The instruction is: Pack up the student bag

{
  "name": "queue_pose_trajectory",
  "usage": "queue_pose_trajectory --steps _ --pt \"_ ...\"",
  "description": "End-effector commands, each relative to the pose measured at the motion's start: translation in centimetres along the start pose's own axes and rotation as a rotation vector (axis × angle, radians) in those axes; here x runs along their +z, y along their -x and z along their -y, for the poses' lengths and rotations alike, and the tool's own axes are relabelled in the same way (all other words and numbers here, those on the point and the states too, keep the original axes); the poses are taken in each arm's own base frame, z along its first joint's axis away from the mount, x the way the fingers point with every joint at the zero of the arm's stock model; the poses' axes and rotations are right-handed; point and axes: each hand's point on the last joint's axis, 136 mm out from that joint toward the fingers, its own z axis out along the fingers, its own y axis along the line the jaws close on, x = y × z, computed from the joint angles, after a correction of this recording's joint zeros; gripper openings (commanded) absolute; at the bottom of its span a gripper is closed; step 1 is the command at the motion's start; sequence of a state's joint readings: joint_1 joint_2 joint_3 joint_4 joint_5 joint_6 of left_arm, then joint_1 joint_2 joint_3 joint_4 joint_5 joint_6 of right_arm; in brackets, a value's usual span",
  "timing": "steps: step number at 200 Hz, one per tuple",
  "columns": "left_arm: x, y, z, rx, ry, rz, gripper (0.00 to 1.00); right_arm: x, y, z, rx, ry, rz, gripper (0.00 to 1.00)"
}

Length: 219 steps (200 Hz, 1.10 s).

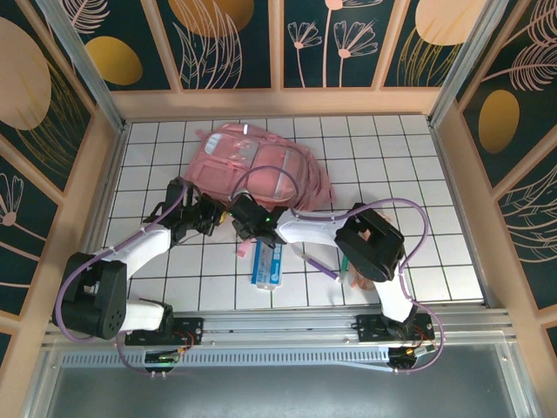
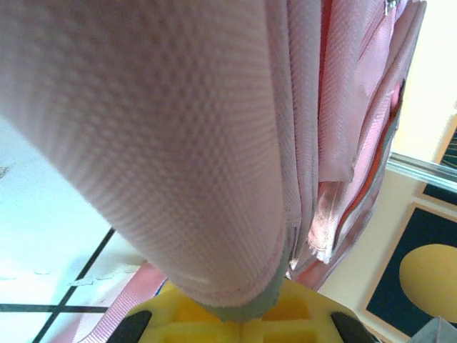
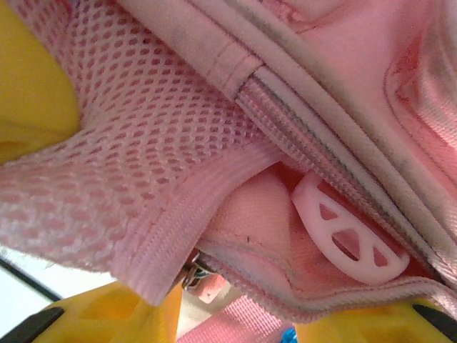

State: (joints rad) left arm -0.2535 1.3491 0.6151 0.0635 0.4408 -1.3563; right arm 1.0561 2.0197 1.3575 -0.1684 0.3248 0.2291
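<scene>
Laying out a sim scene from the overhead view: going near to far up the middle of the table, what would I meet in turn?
Blue-and-white carton → right end effector → student bag → patterned back wall.

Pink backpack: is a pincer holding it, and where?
Yes. The left pincer is shut on a padded edge of the student bag. The right pincer straddles fabric by the mesh pocket; whether it grips cannot be told.

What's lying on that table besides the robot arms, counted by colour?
Pink: 2, the student bag and a small pouch, partly hidden
Blue and white: 1, a flat box
Green: 1, a thin stick
Purple: 1, a pen
Total: 5
</scene>
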Motion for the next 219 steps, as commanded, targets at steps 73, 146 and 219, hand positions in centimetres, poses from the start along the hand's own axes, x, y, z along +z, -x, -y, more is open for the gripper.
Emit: queue_pose_trajectory --steps 73,146,219 --pt "0.0 -2.4 0.8 -0.176 -0.03 -0.117 0.0 -1.3 2.4 2.8 0.07 -0.115 0.093 0.0" --pt "1.1 -0.4 -1.5 -0.163 0.039 -0.03 0.0 -3.9 -6.4 4.6 0.232 0.278 -0.23 0.0" --pt "0.4 0.8 -1.3 -0.146 0.043 -0.014 0.0 -5.0 -5.7 7.9 0.249 0.314 -0.212 0.0"
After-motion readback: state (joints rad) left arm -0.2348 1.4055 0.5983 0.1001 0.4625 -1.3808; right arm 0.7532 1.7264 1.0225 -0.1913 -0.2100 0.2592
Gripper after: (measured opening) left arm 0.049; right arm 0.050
